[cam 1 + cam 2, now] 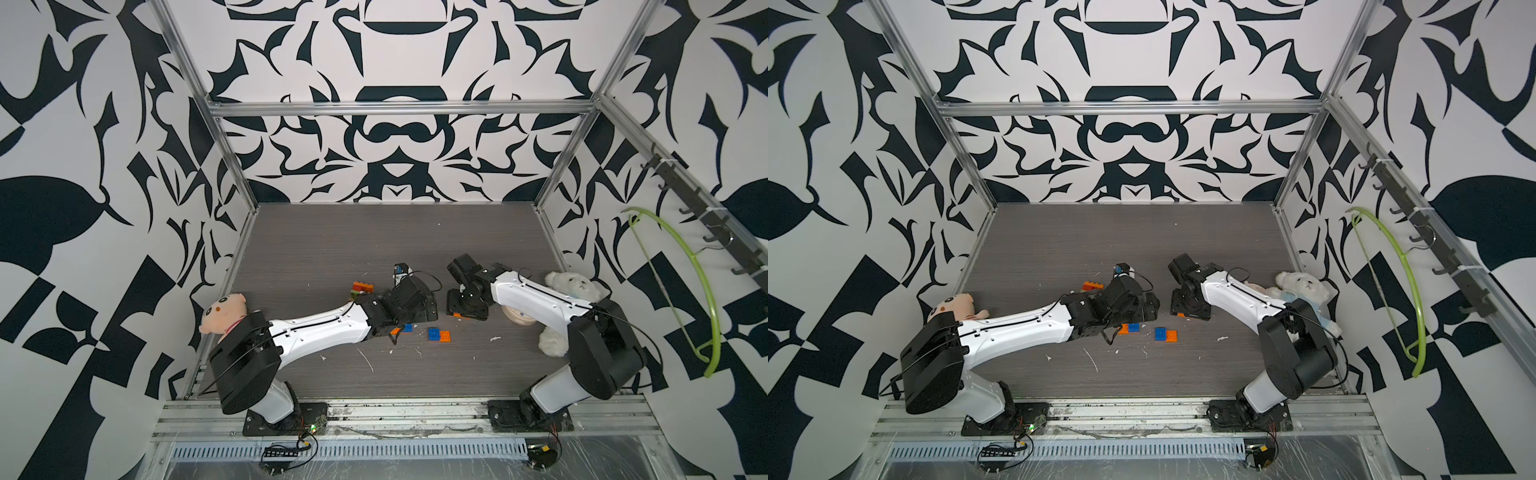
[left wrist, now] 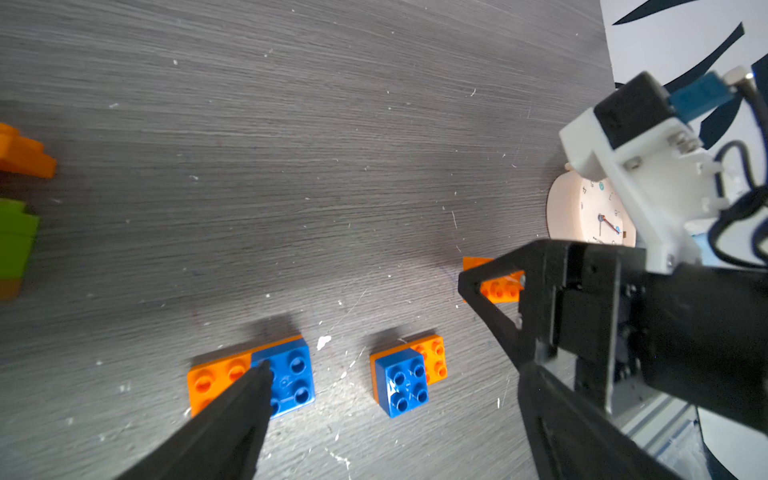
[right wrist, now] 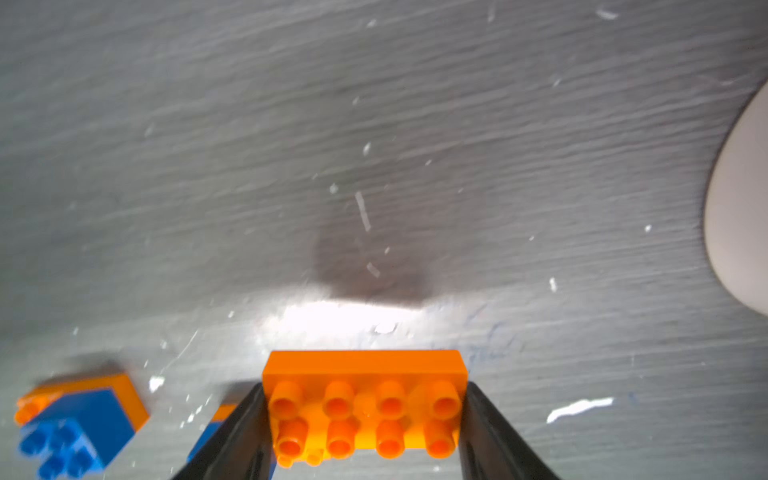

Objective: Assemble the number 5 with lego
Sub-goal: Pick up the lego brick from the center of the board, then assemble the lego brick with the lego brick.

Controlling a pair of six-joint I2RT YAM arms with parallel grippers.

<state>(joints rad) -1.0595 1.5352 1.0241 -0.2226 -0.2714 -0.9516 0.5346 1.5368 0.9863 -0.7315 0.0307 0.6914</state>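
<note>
An orange lego brick (image 3: pixel 363 405) is clamped in the right hand (image 3: pixel 363 386), just right of the frame's centre in both top views. Its long axis spans from finger to finger, with the studs turned toward the wrist camera. The left hand (image 2: pixel 392 370) is spread wide, grasping nothing, near a blue-on-orange lego pair (image 2: pixel 409 376) lying on the tabletop (image 2: pixel 332 166).

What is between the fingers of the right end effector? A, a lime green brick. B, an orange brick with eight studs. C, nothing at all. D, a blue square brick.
B: in the right wrist view the right end effector has a finger pressed against each short end of the eight-stud orange brick.
</note>
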